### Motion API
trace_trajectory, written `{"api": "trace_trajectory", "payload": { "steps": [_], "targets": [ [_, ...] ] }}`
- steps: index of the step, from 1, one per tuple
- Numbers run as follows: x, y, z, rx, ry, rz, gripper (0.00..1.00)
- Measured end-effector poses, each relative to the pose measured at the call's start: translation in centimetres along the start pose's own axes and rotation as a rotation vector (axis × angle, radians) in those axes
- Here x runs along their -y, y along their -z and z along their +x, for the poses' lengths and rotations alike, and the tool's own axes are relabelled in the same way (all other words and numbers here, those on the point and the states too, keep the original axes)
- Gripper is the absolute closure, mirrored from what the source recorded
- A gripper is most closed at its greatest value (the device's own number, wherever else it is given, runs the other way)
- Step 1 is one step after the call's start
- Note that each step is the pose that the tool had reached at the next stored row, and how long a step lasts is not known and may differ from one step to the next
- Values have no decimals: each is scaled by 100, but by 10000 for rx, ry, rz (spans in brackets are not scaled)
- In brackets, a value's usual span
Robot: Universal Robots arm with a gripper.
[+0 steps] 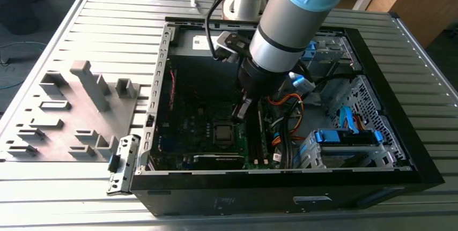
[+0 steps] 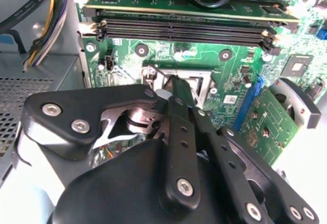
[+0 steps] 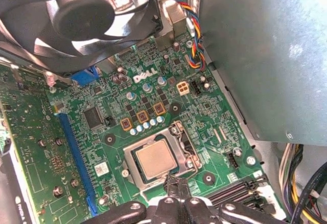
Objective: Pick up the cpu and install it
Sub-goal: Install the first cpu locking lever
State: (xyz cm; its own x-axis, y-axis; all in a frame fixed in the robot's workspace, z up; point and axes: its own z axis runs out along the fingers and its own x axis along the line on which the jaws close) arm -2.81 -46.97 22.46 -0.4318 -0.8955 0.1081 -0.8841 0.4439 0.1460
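The cpu [image 3: 156,160], a small square chip with a shiny metal top, lies flat in the motherboard socket [image 3: 188,152], inside the socket's metal frame. In the exterior view the cpu [image 1: 223,132] sits low in the open computer case [image 1: 400,150]. My gripper [image 3: 176,184] is shut with nothing between its fingers. Its tip hovers at the socket's edge, just beside the chip. In the second wrist view the gripper [image 2: 179,89] points down at the socket, and its black fingers [image 2: 181,132] hide most of the chip. The arm reaches down into the case, with the gripper [image 1: 241,114] just above the board.
Memory sticks [image 2: 189,27] lie beyond the socket. A case fan [image 3: 76,15] and a grey metal box [image 3: 271,55] flank the board closely. Coloured cables [image 1: 290,118] and drive cages [image 1: 344,145] fill the case's right in the exterior view. A grey fixture plate [image 1: 72,107] lies on the table.
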Motion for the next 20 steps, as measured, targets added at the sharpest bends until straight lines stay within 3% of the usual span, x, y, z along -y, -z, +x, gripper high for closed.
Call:
{"api": "trace_trajectory", "payload": {
  "steps": [7,12,20],
  "targets": [
    [-18,3,1,10,1,18,89],
    [-81,-24,23,52,-3,105,89],
    [-86,-134,21,126,-19,251,89]
  ]
}}
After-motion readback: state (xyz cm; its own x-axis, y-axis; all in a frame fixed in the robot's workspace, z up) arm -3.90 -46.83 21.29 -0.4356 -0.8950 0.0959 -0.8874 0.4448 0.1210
